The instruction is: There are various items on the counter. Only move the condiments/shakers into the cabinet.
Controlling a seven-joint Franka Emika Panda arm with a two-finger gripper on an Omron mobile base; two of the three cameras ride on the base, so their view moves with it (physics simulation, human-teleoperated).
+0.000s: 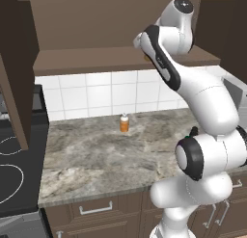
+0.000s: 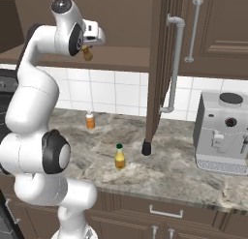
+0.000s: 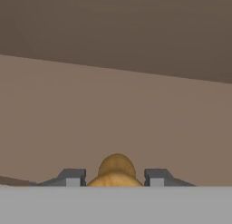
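Observation:
My gripper [image 2: 88, 47] is raised to the dark brown wall cabinet and is shut on the small brown wooden shaker [image 2: 87, 54], which hangs just over the cabinet's flat shelf [image 2: 127, 57]. In the hand view the shaker's rounded top [image 3: 116, 168] sits between my two fingertips [image 3: 72, 177], with the shelf board [image 3: 113, 109] stretching ahead. The slim yellow squeeze bottle [image 2: 119, 157] with its dark green cap stands on the counter [image 2: 169, 168]. The small black shaker [image 2: 146, 147] stands beside it, under the open cabinet door.
An orange bottle [image 1: 124, 123] stands near the tiled back wall. An open cabinet door [image 2: 162, 59] hangs over the counter's middle, and another door [image 1: 14, 83] hangs at the left. A coffee machine [image 2: 223, 131] is at the right and a stove [image 1: 12, 165] at the left.

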